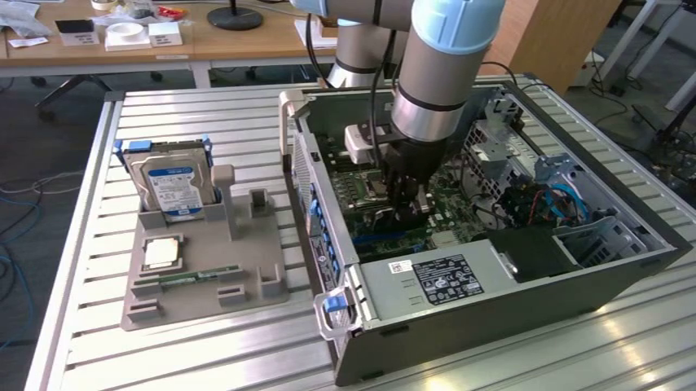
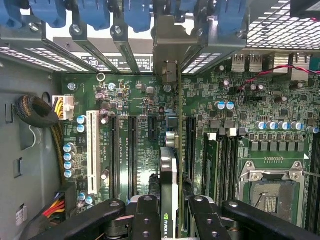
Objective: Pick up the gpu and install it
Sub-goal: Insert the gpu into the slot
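This looks like a robotics lab or test workshop. A slatted aluminium table carries an opened computer case and a grey parts fixture holding a hard drive. Behind it sit wooden desks with small boxes, cables trail across the floor, and a robot arm reaches into the case.

One arm, one gripper, one gpu, one open case; left of frame, one tray, one hard drive, one memory stick.
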You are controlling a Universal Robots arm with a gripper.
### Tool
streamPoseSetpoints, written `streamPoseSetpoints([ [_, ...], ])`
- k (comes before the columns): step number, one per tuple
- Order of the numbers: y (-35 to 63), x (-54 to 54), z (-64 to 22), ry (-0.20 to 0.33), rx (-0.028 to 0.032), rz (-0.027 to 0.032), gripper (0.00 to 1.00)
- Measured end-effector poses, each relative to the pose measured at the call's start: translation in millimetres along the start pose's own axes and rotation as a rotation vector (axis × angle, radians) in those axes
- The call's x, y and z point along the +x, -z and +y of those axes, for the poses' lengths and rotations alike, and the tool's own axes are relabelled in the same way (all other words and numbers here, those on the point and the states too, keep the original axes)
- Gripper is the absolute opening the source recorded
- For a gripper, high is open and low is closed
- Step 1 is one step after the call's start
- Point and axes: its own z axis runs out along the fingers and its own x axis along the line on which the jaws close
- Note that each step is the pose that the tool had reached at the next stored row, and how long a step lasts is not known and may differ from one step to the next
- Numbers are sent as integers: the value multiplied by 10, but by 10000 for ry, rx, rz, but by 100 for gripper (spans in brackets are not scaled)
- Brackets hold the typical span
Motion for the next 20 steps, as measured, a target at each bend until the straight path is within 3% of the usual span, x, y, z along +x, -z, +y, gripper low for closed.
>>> streamPoseSetpoints([
  [20,-2,0,2,0,21,-4,27],
])
